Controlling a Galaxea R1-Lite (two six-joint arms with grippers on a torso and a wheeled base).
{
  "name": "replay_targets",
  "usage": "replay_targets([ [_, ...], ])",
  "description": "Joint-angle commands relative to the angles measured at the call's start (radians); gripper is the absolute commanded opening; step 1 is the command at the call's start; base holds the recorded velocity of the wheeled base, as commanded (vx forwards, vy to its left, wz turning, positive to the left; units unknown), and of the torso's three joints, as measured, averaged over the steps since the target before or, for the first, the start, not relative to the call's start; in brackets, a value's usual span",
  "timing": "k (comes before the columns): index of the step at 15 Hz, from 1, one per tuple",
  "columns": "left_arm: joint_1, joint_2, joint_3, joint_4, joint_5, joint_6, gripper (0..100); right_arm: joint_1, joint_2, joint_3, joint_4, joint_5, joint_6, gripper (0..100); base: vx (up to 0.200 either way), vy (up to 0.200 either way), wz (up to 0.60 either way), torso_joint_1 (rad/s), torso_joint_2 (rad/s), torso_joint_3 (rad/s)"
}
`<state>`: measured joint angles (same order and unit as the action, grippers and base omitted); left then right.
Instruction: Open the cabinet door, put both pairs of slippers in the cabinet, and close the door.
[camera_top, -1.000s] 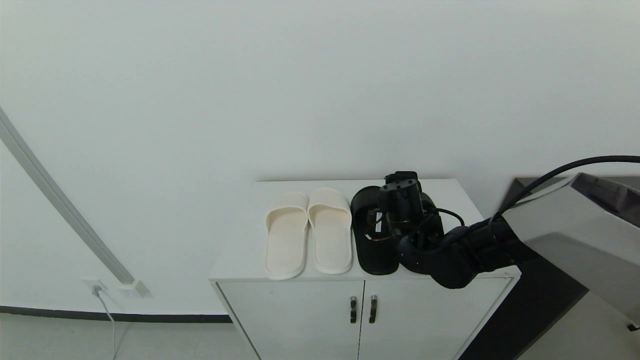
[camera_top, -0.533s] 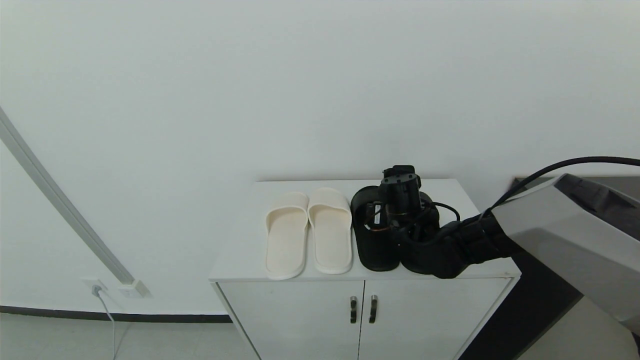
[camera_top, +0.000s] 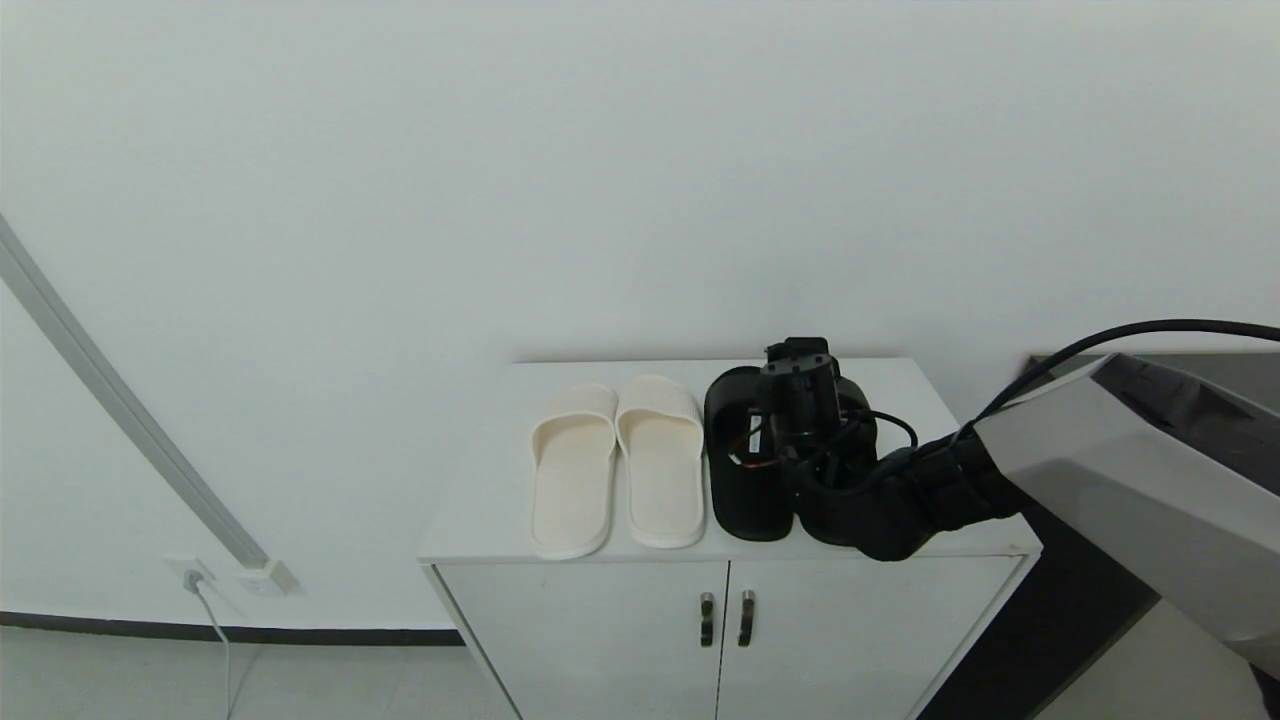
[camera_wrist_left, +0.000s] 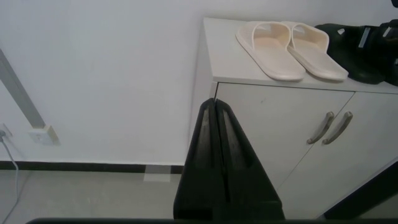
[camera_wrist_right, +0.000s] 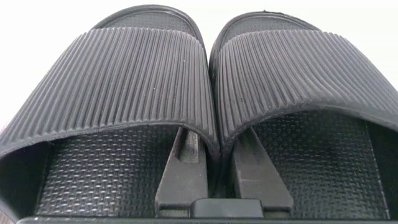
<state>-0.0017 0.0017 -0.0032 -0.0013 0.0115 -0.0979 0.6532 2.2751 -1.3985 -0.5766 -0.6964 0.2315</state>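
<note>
A pair of black slippers (camera_top: 745, 470) lies on the right of the white cabinet's top (camera_top: 480, 500), with a pair of white slippers (camera_top: 615, 465) to its left. My right gripper (camera_wrist_right: 217, 152) is over the black pair. One finger (camera_wrist_right: 183, 168) sits under each ribbed strap (camera_wrist_right: 149, 74), and the two are shut on the slippers' touching inner walls. Both cabinet doors (camera_top: 600, 640) are shut, with their two handles (camera_top: 726, 618) side by side. My left gripper (camera_wrist_left: 216, 106) is shut and holds nothing, low and to the left of the cabinet (camera_wrist_left: 273, 124).
The cabinet stands against a white wall. A wall socket with a cable (camera_top: 190, 578) and a slanted grey conduit (camera_top: 120, 400) are at the lower left. Something dark stands to the right of the cabinet. There is open floor on the left.
My right arm has pushed slightly toward the wall, and the black slippers have slid a little back from the cabinet's front edge. The white slippers and doors are unchanged.
</note>
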Motion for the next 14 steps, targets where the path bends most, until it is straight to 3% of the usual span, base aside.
replay_targets([
  [1, 0.000, 0.000, 0.000, 0.000, 0.001, 0.000, 0, 0.000, -0.014, 0.003, 0.001, 0.000, 0.000, 0, 0.000, 0.000, 0.00, 0.000, 0.00, 0.000],
  [4, 0.000, 0.000, 0.000, 0.000, 0.001, 0.000, 0, 0.000, -0.074, 0.036, 0.003, 0.000, -0.012, 0, 0.000, 0.000, 0.00, 0.000, 0.00, 0.000],
  [7, 0.000, 0.000, 0.000, 0.000, -0.001, 0.000, 0, 0.014, -0.203, 0.167, 0.001, 0.057, -0.021, 0, 0.000, 0.000, 0.00, 0.000, 0.00, 0.000],
  [11, 0.000, 0.000, 0.000, 0.000, 0.001, 0.001, 0, 0.048, -0.361, 0.391, -0.055, 0.206, -0.063, 0, 0.000, 0.000, 0.00, 0.000, 0.00, 0.000],
  [14, 0.000, 0.000, 0.000, 0.000, 0.001, 0.001, 0, 0.049, -0.460, 0.604, -0.264, 0.403, -0.161, 0, 0.000, 0.000, 0.00, 0.000, 0.00, 0.000],
])
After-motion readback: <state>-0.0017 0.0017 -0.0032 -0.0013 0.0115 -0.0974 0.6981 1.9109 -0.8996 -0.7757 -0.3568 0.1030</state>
